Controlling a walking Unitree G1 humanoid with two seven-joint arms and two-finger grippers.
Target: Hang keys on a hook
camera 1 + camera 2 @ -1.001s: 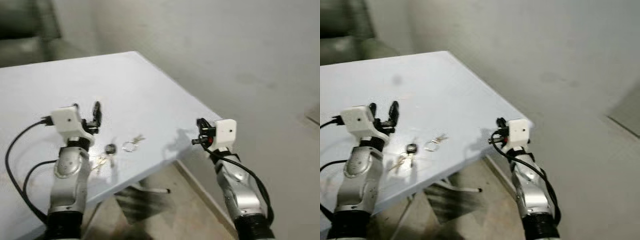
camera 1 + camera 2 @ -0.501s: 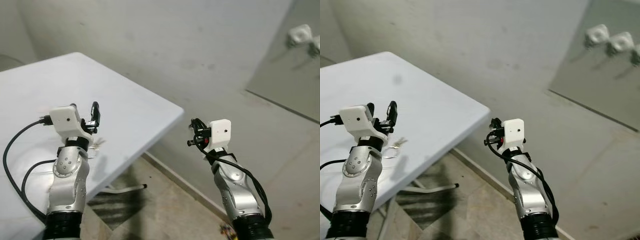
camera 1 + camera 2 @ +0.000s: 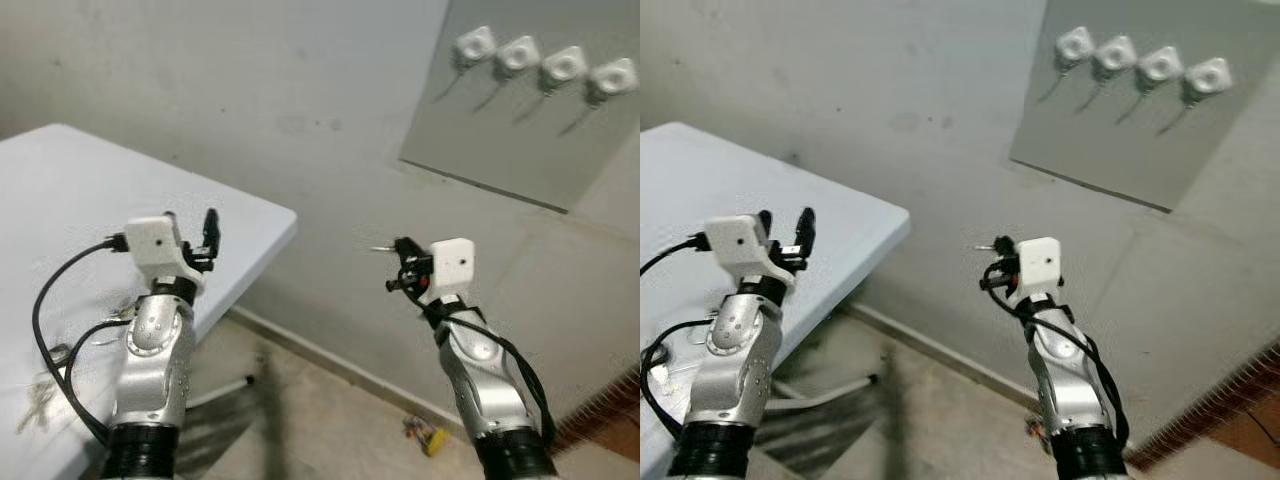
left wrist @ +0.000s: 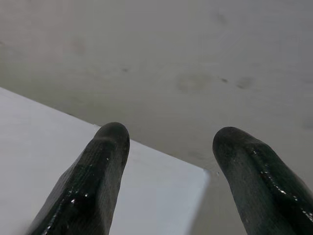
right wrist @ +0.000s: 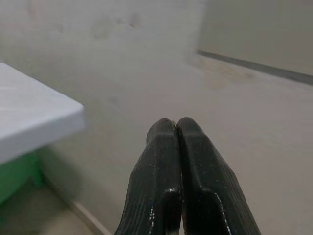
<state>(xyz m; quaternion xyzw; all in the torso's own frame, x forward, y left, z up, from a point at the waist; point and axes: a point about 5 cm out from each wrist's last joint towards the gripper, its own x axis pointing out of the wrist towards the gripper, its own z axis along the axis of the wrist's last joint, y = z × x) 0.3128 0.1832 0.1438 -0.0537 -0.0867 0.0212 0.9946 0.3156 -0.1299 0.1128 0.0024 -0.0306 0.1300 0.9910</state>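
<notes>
Behind left end effector (fingers apart), keys on table

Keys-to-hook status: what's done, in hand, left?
Done: a key is picked up; other keys lie on the table. In hand: a key. The left gripper is open above the table, and the right gripper is shut on a key. Left: carry the held key to the wall hooks, hang it.

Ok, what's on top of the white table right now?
On the white table, keys lie near its front edge, beside the left arm's cable. The left arm covers part of the tabletop, so anything beneath it can't be seen.
</notes>
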